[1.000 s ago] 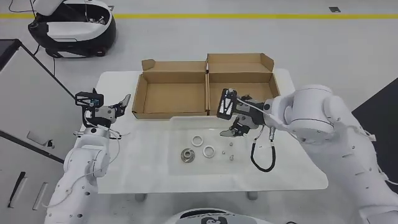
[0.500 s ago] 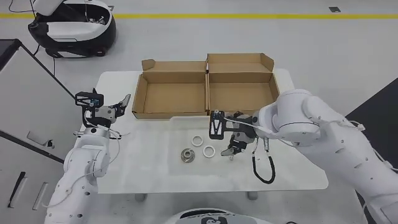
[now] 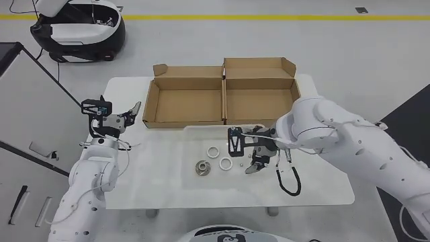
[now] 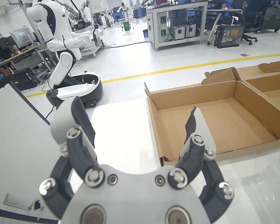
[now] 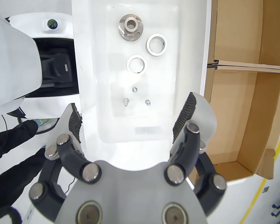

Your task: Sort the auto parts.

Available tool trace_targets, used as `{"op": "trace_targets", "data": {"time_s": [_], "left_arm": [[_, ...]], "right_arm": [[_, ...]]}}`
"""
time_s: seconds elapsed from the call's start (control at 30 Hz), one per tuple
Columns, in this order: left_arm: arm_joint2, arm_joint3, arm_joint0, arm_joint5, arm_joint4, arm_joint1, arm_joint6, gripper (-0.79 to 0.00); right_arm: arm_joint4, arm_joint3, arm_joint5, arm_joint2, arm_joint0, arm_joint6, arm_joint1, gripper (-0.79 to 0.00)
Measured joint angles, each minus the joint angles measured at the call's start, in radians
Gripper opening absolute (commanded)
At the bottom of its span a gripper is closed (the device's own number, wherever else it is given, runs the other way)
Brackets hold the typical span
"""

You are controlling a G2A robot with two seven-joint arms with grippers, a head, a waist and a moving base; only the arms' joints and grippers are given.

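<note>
**Top view.** My left gripper (image 3: 131, 113): jaws spread, empty, just beside the left box (image 3: 183, 105). My right gripper (image 3: 257, 163): well above the tray (image 3: 195, 134), near the parts.

**Left wrist view.** The left box is bare inside. There is nothing between my fingers.

**Right wrist view.** Jaws wide, holding nothing. Lying in the tray:
- a flanged hub (image 5: 130, 27)
- one ring (image 5: 156, 44)
- a second ring (image 5: 137, 64)
- three bolts (image 5: 125, 101), nearest my fingertips

I judge all of them to be metal: stiff and smooth, with the hub the heaviest. I would take the hub by its raised collar, the rings across the rim and the bolts by the head. The bolts look light and apt to roll.
</note>
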Motion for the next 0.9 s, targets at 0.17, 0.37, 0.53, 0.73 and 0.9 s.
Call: {"op": "trace_targets", "data": {"time_s": [0.17,0.37,0.53,0.73,0.9], "left_arm": [[0.000,0.000,0.000,0.000,0.000,0.000,0.000,0.000],[0.000,0.000,0.000,0.000,0.000,0.000,0.000,0.000],[0.000,0.000,0.000,0.000,0.000,0.000,0.000,0.000],[0.000,0.000,0.000,0.000,0.000,0.000,0.000,0.000],[0.000,0.000,0.000,0.000,0.000,0.000,0.000,0.000]], "right_arm": [[-0.023,0.034,-0.029,-0.020,0.007,-0.029,-0.002,0.000],[-0.044,0.055,-0.046,-0.044,0.001,-0.046,-0.012,0.000],[-0.057,0.075,-0.056,-0.059,-0.001,-0.059,-0.021,0.000],[-0.083,0.106,-0.065,-0.074,-0.006,-0.075,-0.030,0.000],[-0.086,0.123,-0.069,-0.078,-0.004,-0.076,-0.035,0.000]]}}
